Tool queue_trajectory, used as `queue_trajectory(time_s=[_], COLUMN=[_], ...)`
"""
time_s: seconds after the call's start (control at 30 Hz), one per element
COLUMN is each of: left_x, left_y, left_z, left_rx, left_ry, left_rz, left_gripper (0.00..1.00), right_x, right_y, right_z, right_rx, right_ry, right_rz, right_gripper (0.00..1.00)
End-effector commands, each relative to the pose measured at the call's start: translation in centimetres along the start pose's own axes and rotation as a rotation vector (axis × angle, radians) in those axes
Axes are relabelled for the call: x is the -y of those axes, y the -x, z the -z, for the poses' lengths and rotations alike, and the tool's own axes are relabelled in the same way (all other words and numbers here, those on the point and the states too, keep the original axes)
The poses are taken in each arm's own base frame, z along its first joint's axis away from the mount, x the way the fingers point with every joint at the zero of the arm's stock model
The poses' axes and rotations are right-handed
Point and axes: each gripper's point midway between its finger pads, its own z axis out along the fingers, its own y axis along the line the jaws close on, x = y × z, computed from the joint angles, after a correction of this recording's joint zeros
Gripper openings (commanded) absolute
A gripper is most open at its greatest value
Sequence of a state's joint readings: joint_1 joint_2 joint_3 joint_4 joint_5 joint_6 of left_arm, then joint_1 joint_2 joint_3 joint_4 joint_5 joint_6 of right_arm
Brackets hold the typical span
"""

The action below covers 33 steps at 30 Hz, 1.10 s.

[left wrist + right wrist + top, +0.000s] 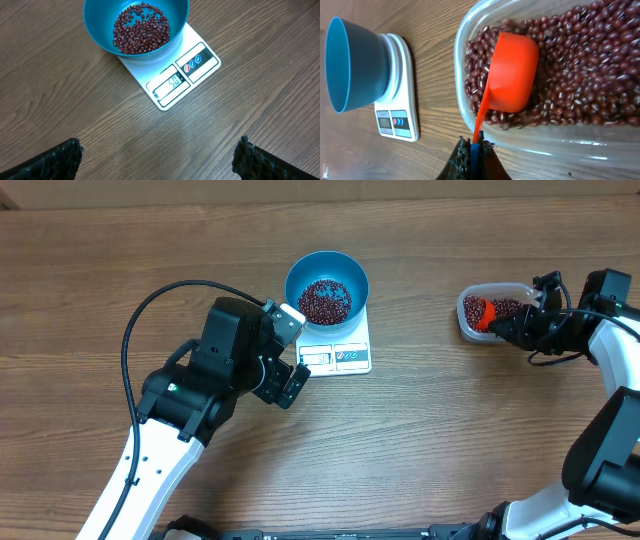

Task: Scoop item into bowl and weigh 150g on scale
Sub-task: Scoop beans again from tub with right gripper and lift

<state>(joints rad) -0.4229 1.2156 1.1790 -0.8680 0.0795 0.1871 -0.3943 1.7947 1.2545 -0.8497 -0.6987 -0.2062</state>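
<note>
right gripper: clamped on the orange scoop handle, scoop dug into the beans in the clear tub
left gripper: wide, holding nothing, hovering near the scale
blue bowl: on the scale, some beans inside
progress: display looks like 50, so I'd guess more scoops to go

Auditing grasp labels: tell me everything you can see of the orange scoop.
The orange scoop looks like smooth, glossy plastic: a round cup on a thin straight handle. Its cup sits in the red-brown beans inside the clear tub, with its outer wall facing the wrist camera, so its contents are hidden. The handle crosses the tub's rim to the right gripper, which is shut on its end. It touches nothing else visible.
</note>
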Motion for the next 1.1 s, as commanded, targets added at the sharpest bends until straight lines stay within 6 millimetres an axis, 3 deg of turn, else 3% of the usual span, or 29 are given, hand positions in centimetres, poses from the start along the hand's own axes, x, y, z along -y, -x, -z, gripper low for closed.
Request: queue_trajectory(time_s=[0.0, 0.5, 1.07], left_x=[0.0, 0.0, 0.0], left_y=[1.0, 1.0, 1.0], left_z=[0.8, 0.8, 0.8], left_rx=[0.039, 0.039, 0.039], left_ry=[-0.007, -0.007, -0.007], left_rz=[-0.014, -0.014, -0.014], left_gripper=[1.00, 1.00, 1.00], right_x=[-1.0, 0.0, 1.0], right_y=[-0.5, -0.7, 0.2], right_z=[-0.1, 0.8, 3.7], right_rx=[-0.014, -0.007, 0.082], right_ry=[0.068, 0.066, 0.182], right_rz=[-0.019, -0.144, -0.240], right_gripper=[0.04, 0.04, 0.04])
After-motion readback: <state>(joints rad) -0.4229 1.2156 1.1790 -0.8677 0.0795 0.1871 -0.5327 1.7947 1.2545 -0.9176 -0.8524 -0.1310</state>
